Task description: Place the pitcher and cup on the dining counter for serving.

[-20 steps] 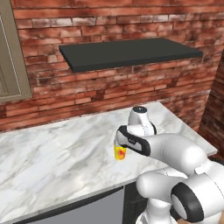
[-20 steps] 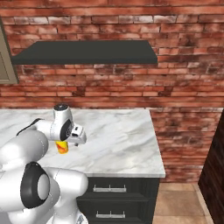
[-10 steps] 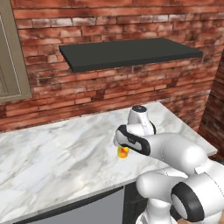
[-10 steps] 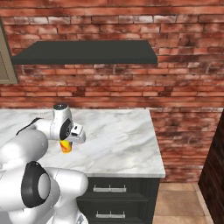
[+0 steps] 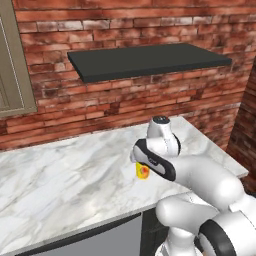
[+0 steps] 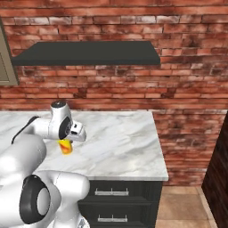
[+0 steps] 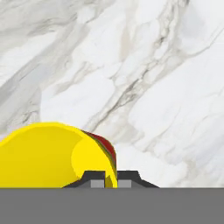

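Note:
The cup (image 5: 142, 171) is a small yellow tumbler with a red mark. It hangs under my hand, low over the marble worktop (image 5: 65, 180) by the brick wall. My gripper (image 7: 111, 178) is shut on the cup (image 7: 52, 155), its two dark tips pinching the rim wall. From the right side the cup (image 6: 66, 147) shows just below the gripper (image 6: 66, 141). I cannot tell whether its base touches the marble. The pitcher and the dining counter are out of view.
A dark shelf (image 5: 147, 60) juts from the brick wall above the worktop. The worktop's right end (image 6: 161, 151) drops to dark drawers (image 6: 120, 193) and a tiled floor. A cabinet door (image 5: 12, 60) hangs at the left.
The hand and the cup have shifted slightly to the right over the worktop. The grip has not changed.

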Tool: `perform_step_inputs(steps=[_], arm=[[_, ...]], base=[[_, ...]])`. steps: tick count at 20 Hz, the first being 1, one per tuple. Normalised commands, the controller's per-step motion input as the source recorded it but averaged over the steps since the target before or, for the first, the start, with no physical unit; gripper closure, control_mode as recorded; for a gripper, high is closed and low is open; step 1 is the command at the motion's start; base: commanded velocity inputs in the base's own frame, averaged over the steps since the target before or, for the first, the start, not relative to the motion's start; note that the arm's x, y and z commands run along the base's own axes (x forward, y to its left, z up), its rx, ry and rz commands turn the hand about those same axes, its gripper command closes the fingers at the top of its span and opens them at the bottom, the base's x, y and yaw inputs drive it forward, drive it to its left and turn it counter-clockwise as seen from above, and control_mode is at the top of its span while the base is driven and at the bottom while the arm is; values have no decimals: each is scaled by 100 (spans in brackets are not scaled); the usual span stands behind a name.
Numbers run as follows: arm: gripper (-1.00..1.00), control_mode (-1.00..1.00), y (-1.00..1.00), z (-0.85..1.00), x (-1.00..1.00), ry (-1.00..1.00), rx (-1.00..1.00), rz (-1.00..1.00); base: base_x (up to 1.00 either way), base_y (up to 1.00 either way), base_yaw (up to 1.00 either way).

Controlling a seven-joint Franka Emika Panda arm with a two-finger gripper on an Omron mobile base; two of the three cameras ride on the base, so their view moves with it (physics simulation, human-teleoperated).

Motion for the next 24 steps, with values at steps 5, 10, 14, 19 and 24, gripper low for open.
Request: perform_step_inputs(steps=[5, 10, 14, 19, 24], arm=[[100, -100, -9, 86, -60, -16, 0, 0], [100, -100, -5, 75, -54, -11, 0, 0], [100, -100, -3, 46, -37, 0, 13, -6], [100, -100, -1, 28, -45, -3, 21, -24], [100, -100, 0, 4, -18, -5, 5, -9]], base=[[0, 0, 0], [0, 0, 0], [0, 0, 0], [0, 0, 0], [0, 0, 0]])
